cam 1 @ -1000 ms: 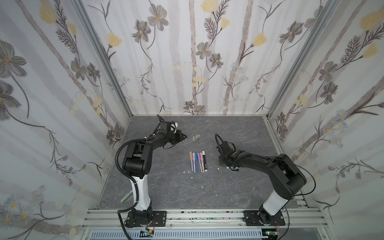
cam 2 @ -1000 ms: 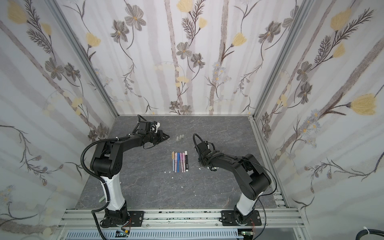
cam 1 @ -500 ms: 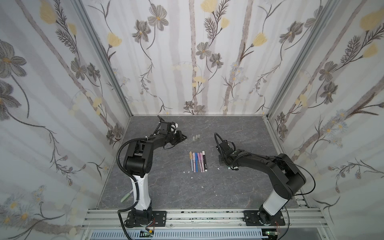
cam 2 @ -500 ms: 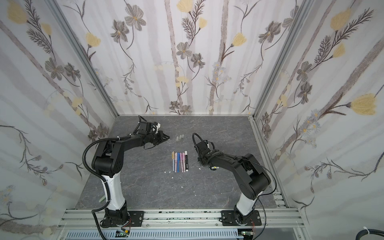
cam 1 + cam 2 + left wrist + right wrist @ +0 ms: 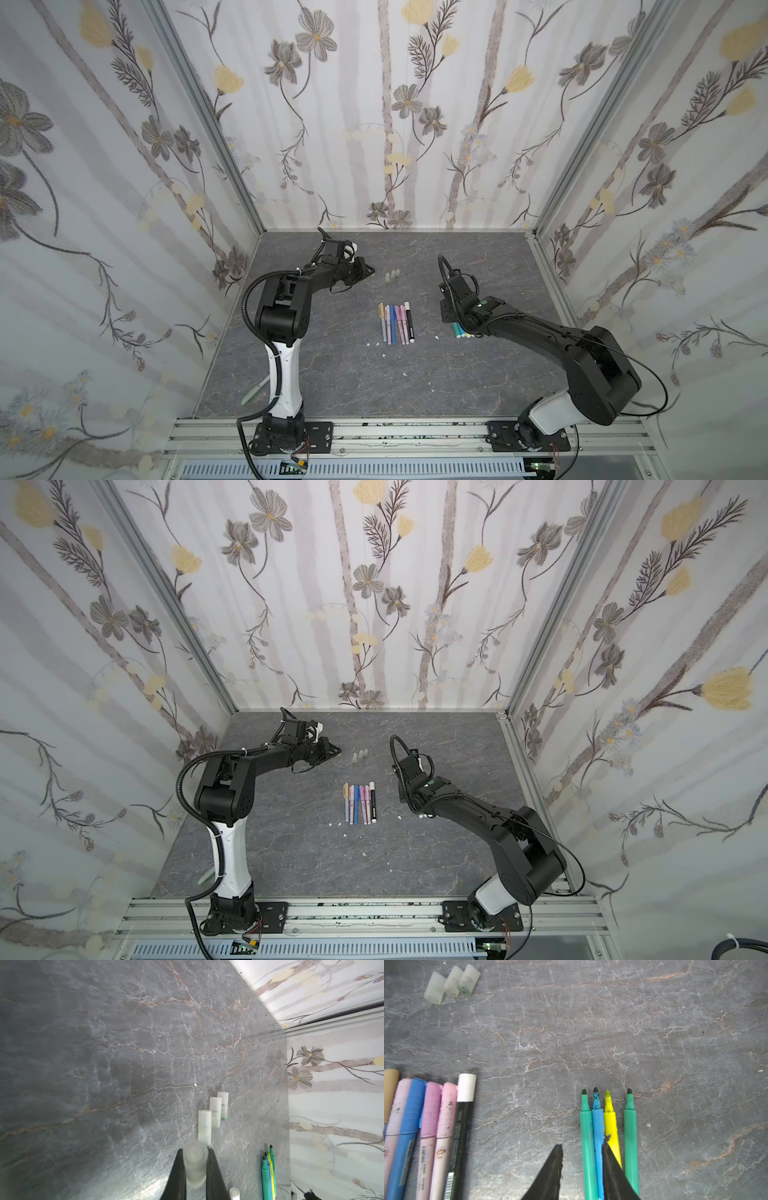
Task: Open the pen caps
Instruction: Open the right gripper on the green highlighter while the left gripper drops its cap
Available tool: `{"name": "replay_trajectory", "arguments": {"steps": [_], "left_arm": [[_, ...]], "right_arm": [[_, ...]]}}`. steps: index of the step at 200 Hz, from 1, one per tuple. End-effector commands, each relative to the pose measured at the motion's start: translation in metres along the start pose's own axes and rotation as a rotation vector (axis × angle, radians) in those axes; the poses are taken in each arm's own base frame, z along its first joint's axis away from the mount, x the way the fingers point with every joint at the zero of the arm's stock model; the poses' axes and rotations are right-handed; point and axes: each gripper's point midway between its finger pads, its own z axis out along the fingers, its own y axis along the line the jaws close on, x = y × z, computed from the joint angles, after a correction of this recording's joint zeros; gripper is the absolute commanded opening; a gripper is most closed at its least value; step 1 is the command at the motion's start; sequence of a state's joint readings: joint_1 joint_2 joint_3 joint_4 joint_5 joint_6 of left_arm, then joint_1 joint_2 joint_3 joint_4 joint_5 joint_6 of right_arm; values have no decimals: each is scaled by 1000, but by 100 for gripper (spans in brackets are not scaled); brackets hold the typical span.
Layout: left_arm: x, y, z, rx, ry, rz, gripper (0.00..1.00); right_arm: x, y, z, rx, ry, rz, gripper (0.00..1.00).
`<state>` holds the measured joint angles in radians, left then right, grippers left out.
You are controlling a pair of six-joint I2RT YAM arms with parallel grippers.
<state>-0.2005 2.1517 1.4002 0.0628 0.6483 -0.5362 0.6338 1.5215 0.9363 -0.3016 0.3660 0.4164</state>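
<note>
Caps [image 5: 452, 980], judged light, stiff and slick, are best pinched across the sides. One cap [image 5: 195, 1167] is pinched by the left tool [image 5: 195, 1150]; the right tool [image 5: 582, 1142] is spread.

Showing, in a top view, a grey marble-patterned table [image 5: 332, 386] enclosed by floral-print walls [image 5: 395, 104]. Displaying six capped pens [image 5: 395, 326] lying side by side at table centre, caps toward the back wall: tan, pink, blue, purple, pink, and black with a white cap. Extending the left arm [image 5: 291, 291] toward the back, with the left gripper [image 5: 371, 272] closed on a translucent cap and aiming at three more translucent caps [image 5: 392, 275] lying near it, not touching. Bending the right arm [image 5: 540, 332] down over a cluster of markers [image 5: 461, 332], leaving only green, blue and yellow ends protruding. Showing a pale green marker [image 5: 253, 394] lying alone beside the left arm's base, and white specks [image 5: 384, 355] lying scattered in front of the pens.
</note>
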Motion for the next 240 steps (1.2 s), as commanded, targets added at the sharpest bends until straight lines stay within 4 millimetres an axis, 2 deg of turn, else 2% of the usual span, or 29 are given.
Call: {"name": "replay_trajectory", "arguments": {"steps": [1,52,85,136,240], "left_arm": [[0,2,7,-16,13,21,0],[10,-1,24,-9,60,28,0],[16,-4,32,0,84,29,4],[23,-8,37,7,112,33,14],[29,-5,38,7,125,23,25]], "right_arm": [[1,0,-4,-10,6,-4,33],[8,2,-2,-30,15,3,33],[7,3,-2,-34,13,5,34],[9,6,0,-48,21,4,34],[9,27,2,-90,32,-19,35]]}}
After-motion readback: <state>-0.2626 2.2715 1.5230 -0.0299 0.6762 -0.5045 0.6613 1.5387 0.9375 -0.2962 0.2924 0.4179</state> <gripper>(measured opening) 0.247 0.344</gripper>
